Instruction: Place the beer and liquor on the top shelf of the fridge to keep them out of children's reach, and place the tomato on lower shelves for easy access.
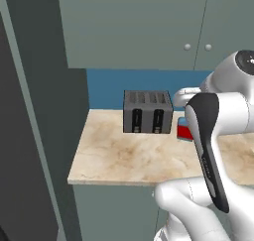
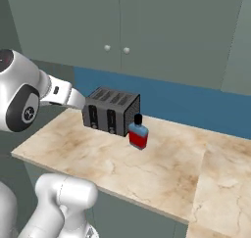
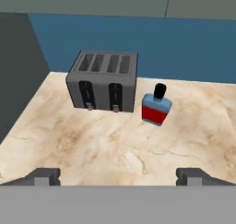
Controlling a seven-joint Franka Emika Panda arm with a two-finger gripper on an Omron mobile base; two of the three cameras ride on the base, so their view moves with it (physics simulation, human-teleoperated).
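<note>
So I'm at the pick-up stage for the liquor (image 3: 156, 109), I'd say. It's standing upright on the marble counter (image 3: 106, 144), just beside the right end of the toaster (image 3: 103, 80), close to it but I can't tell from here whether they actually touch. The blue backsplash (image 3: 184, 48) is right behind both of them.

My gripper (image 3: 118, 177) is spread wide with nothing in it. In the hand view the two fingertips (image 3: 44, 176) poke up at the bottom corners with bare counter between them. The bottle sits up ahead and a bit right of centre, well apart from the fingers, so I'm nowhere near contact.

From the right base view the liquor (image 2: 138, 132) stands out in front of the toaster's (image 2: 111, 110) near corner, with open counter (image 2: 162, 173) on my side of it, so the approach looks free. In the left base view my own arm covers most of it and just a red sliver (image 1: 184, 131) peeks out next to the toaster (image 1: 147, 111).

Next move as I see it: shift a little right to line up, reach forward and down so the fingers straddle the squat body, then close. Main worry is the toaster being so close on one side; a finger could clip it or shove the bottle over. The fridge part comes after that.
</note>
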